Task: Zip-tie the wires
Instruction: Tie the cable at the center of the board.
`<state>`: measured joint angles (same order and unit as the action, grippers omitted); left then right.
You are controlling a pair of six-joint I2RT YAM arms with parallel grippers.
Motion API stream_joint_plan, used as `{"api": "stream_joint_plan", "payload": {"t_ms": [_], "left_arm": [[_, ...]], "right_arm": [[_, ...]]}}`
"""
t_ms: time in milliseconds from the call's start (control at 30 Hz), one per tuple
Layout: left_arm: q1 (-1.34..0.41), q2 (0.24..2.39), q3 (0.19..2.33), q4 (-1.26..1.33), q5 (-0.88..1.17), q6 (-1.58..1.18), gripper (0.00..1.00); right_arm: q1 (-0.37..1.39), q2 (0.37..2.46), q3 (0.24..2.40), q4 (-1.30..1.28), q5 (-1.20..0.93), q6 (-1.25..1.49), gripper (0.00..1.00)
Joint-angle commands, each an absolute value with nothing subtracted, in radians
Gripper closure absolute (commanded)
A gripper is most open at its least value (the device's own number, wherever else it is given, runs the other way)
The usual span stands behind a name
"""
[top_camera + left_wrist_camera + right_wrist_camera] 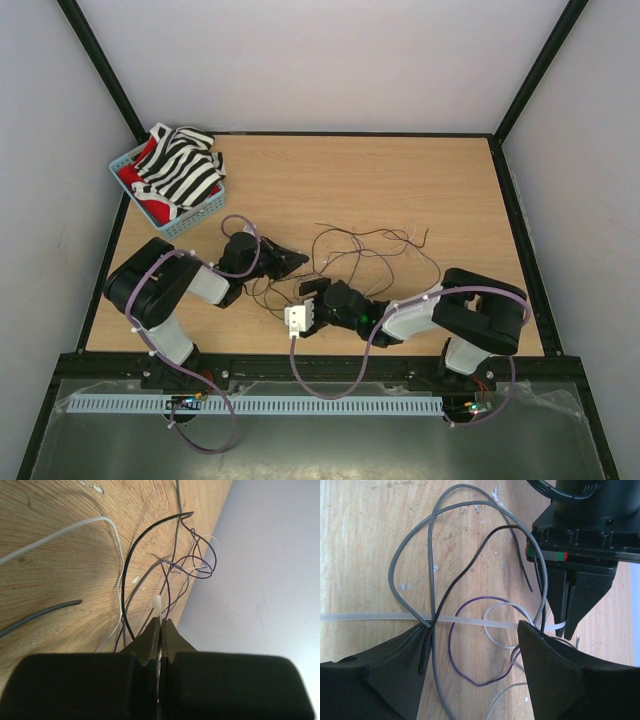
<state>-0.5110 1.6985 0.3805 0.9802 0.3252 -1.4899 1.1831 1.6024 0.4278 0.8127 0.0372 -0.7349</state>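
The wires (pixel 372 246) lie in a loose tangle on the wooden table, mid-front. In the right wrist view they show as grey (pixel 415 545), black (pixel 465 567), purple (pixel 451 645) and whitish loops. A pale translucent zip tie (pixel 370 616) lies flat across them. My left gripper (pixel 290 262) is shut on one end of the zip tie; the tie's pale tip (pixel 157 601) sticks out past the closed fingertips (pixel 162 620). It also shows in the right wrist view (pixel 565 622). My right gripper (pixel 312 293) is open, its fingers astride the zip tie and wire loops (pixel 472 627), holding nothing.
A light-blue basket (pixel 192 224) with a black-and-white striped cloth (pixel 185 165) and red fabric stands at the table's back left. The two grippers are close together, tip to tip. White walls ring the table (pixel 400 180).
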Motion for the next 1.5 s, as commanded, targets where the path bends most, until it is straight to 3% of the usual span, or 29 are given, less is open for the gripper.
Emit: {"api": "stream_joint_plan", "payload": {"t_ms": [0, 633, 1033, 1333, 1467], "left_arm": [[-0.508, 1.706, 0.368, 0.989, 0.32, -1.502, 1.0], [-0.485, 1.73, 0.378, 0.989, 0.34, -1.487, 1.0], [-0.468, 1.716, 0.409, 0.982, 0.348, -1.45, 1.0], [-0.462, 1.7, 0.422, 0.957, 0.328, -1.402, 1.0], [-0.459, 1.699, 0.425, 0.956, 0.329, -1.394, 1.0]], "right_arm": [[1.139, 1.643, 0.477, 0.826, 0.059, -0.784, 0.22], [0.968, 1.663, 0.64, 0.71, -0.019, -0.883, 0.25], [0.969, 1.539, 0.56, 0.589, -0.159, -0.805, 0.15], [0.973, 1.383, 0.451, 0.611, -0.143, -0.731, 0.16], [0.973, 1.317, 0.356, 0.738, -0.084, -0.703, 0.17]]}}
